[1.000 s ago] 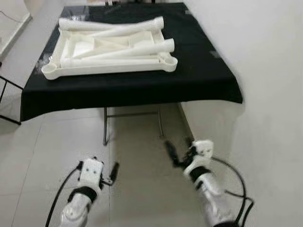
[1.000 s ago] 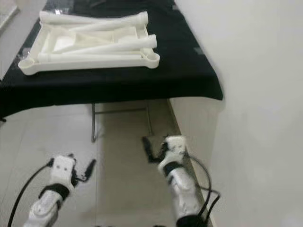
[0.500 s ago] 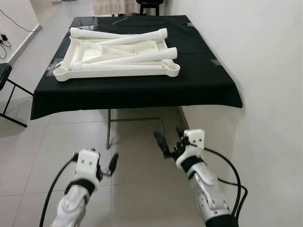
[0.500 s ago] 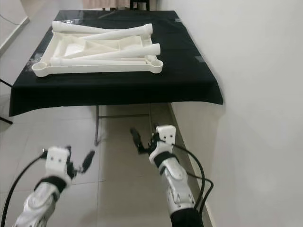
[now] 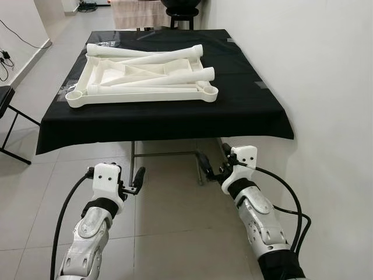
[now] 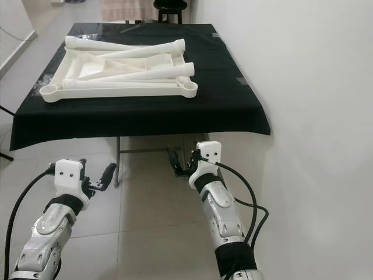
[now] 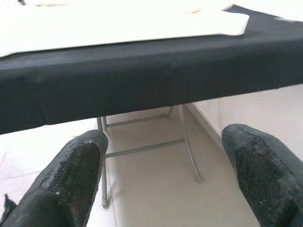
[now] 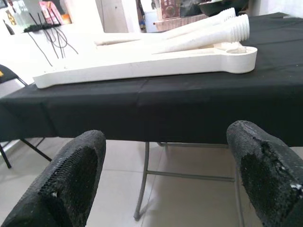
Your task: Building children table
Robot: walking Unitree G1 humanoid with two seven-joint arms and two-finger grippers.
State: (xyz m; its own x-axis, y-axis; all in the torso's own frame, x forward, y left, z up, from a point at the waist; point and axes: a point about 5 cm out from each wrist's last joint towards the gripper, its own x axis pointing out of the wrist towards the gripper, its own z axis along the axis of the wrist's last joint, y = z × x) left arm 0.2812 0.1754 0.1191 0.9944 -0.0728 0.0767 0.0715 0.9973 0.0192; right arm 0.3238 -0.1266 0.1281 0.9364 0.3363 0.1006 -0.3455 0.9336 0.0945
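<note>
In the upper half of the frame, the white plastic children's table top [image 5: 143, 79] lies upside down on a tabletop [image 5: 245, 111] draped in black cloth. Four white table legs [image 5: 157, 58] lie loose across it, two crossing near the upper edge and two nearer the front. At lower left, the left claw [image 5: 135, 179] hovers over the tiled floor [image 5: 169, 216] below the cloth's front edge, fingers spread apart and holding nothing. At lower centre-right, the right claw [image 5: 211, 166] hangs just under the cloth's edge, also spread open and empty, beside the white wall [image 5: 326, 87].
</note>
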